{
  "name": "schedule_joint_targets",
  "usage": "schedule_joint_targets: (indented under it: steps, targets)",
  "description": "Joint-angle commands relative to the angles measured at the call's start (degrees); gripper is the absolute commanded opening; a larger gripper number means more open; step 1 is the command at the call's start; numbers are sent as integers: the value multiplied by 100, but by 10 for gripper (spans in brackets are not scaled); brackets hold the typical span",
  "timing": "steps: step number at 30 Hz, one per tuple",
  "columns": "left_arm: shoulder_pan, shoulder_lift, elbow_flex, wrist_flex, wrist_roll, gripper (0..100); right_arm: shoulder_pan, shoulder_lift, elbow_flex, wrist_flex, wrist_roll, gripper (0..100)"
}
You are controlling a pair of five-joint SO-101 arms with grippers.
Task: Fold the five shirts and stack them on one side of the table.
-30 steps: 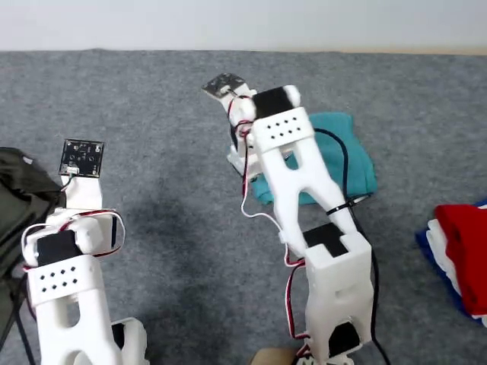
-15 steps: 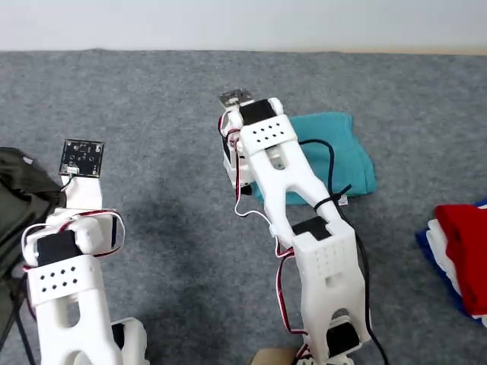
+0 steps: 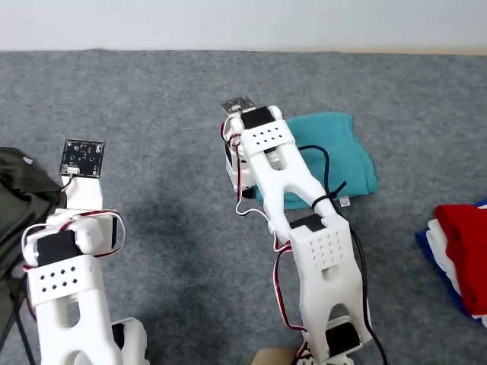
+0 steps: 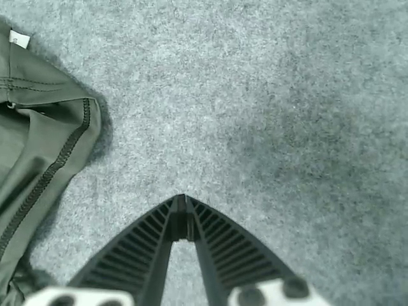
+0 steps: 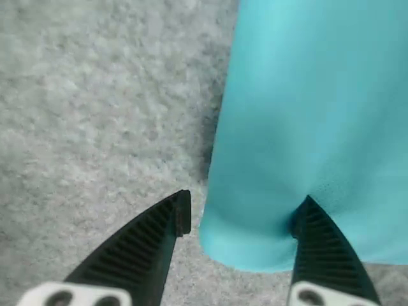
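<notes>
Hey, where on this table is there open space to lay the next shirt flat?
The widest bare stretch of grey table lies between the olive shirt and the teal shirt. A smaller patch separates the teal shirt from the folded stack. It is crowded where the right gripper straddles the teal shirt's edge.

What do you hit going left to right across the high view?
dark green shirt → left arm → teal shirt → stack of folded shirts
</notes>
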Motion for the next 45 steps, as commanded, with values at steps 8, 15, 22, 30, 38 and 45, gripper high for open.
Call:
schedule_joint_targets:
  steps: [8, 15, 22, 30, 38, 45]
  targets:
    - [0, -114, -40, 18, -44, 4, 101, 13, -62, 198, 149, 10]
    - [9, -114, -40, 9, -44, 4, 92, -233, -62, 646, 791, 10]
    - [26, -114, -66, 9, -44, 4, 119, -611, 360, 1033, 2611, 10]
    - [26, -114, -75, 0, -44, 4, -31, -1701, 1934, 1033, 4185, 10]
    - [35, -114, -75, -158, -44, 4, -198, -3064, 3393, 1015, 4809, 10]
    - [35, -114, -75, -158, -44, 4, -822, -4154, 5073, 382, 5002, 10]
